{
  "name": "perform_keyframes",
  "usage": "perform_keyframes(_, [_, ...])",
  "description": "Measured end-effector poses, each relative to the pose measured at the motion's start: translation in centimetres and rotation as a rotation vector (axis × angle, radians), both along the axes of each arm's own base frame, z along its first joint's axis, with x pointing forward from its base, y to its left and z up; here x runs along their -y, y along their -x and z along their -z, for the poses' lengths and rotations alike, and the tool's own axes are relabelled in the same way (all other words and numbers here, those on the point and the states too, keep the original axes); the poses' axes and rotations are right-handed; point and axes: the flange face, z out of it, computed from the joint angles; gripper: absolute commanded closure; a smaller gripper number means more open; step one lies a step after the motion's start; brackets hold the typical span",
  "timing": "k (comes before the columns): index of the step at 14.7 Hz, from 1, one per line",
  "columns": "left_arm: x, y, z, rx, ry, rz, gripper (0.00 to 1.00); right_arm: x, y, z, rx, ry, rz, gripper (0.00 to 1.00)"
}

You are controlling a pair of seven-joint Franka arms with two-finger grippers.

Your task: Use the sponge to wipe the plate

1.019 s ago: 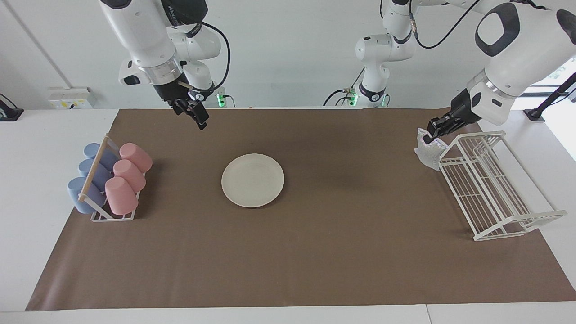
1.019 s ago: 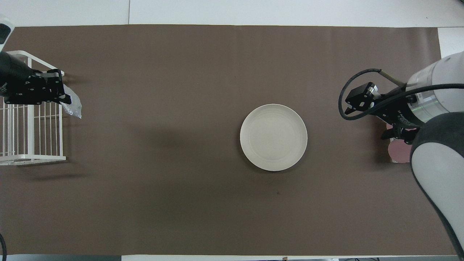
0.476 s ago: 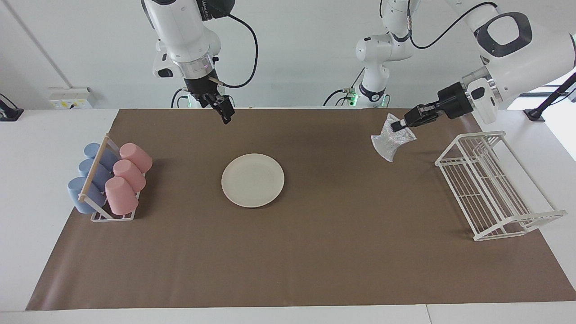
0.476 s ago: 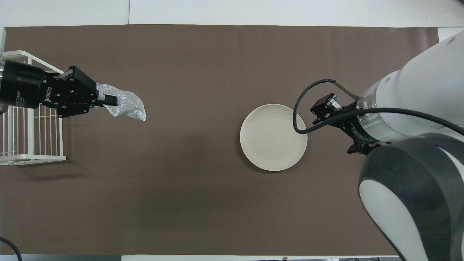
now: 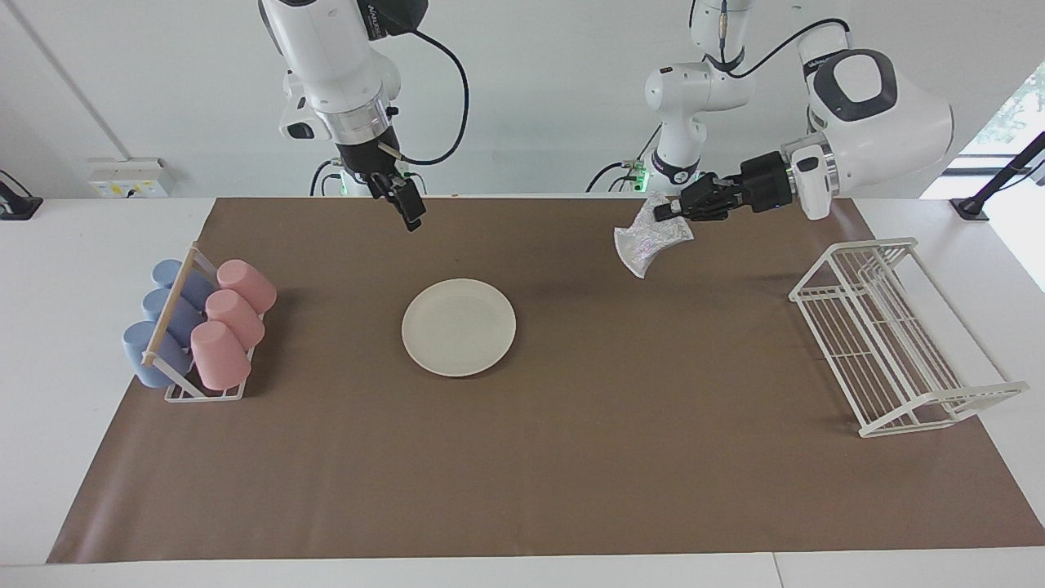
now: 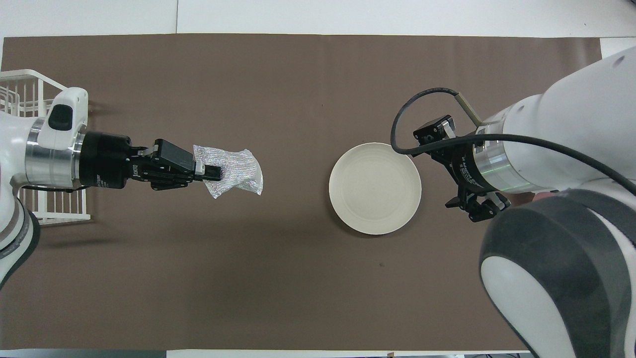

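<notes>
Left gripper is clamped on one edge of the sponge, held in the air over bare brown mat between the wire rack and the plate. The plate lies flat mid-mat. Right gripper hangs above the mat, apparently with fingers spread, gripping nothing; its tips are partly foreshortened.

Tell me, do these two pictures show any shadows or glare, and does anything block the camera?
Facing view: soft, even light; a faint shadow on the brown mat beside the plate; bright daylight at the window edge. Overhead view: the sponge glints silvery in the left gripper; the right arm's big shell fills the lower corner, hiding some mat.
</notes>
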Motion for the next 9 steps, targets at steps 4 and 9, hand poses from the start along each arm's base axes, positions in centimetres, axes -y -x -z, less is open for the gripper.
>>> perform_keyframes(4, [2.7, 1.1, 1.2, 0.069, 0.093, 0.06, 1.0, -4.5, 1.5, -0.1, 0.012, -0.014, 0.042, 0.0])
perform_keyframes(9, [3.6, 1.4, 1.3, 0.091, 0.112, 0.08, 1.0, -9.9, 2.9, 0.8, 0.023, -0.034, 0.078, 0.0])
